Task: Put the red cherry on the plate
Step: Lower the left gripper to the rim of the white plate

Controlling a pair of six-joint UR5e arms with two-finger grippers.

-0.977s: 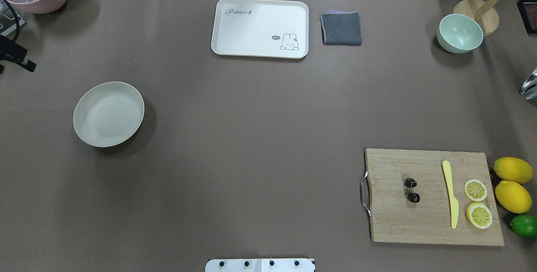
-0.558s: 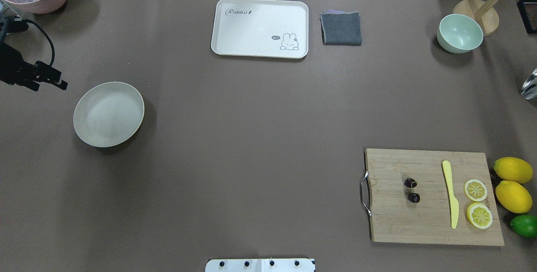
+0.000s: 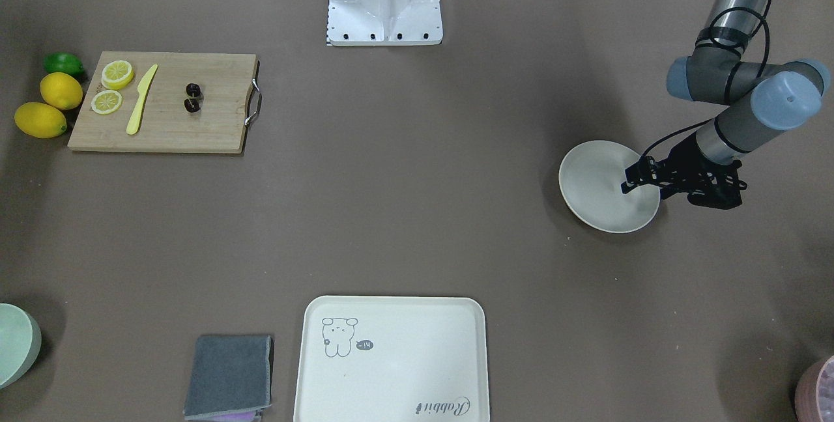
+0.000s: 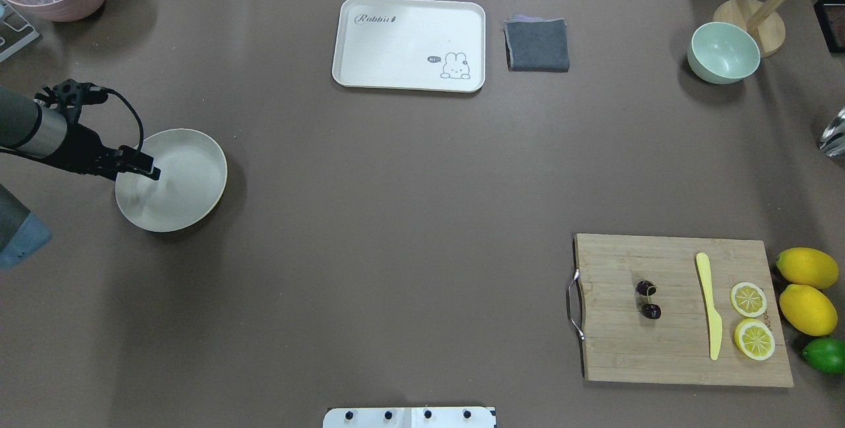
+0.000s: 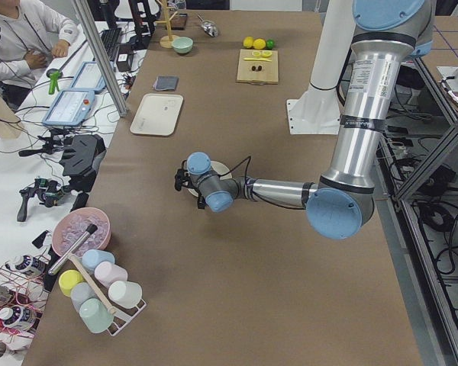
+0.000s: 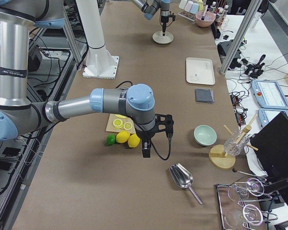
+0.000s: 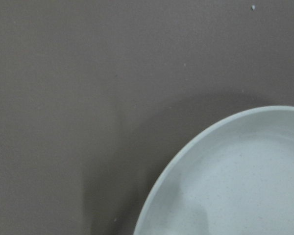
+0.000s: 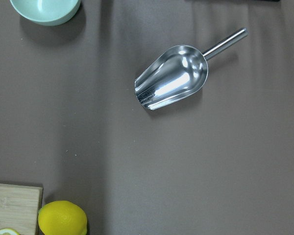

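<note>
Overhead exterior: the brown desk (image 4: 396, 216) carries a wooden cutting board (image 4: 660, 349) at right and the plate (image 4: 191, 197) at left. The left tool (image 4: 148, 172) hovers over the plate's left part. For it and the right tool (image 6: 146, 152) I cannot tell whether they are clenched or released. The red cherry (image 4: 651, 310) lies on the board, well apart from the plate.

Left tool (image 3: 629, 180) above plate (image 3: 589, 191)

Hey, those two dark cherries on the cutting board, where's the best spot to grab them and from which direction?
Probably straight from above, closing across the two round bodies of the red cherry rather than the thin stem. The pair lies flat on the cutting board, clear of the yellow knife, one fruit just nearer the robot than the other.
</note>
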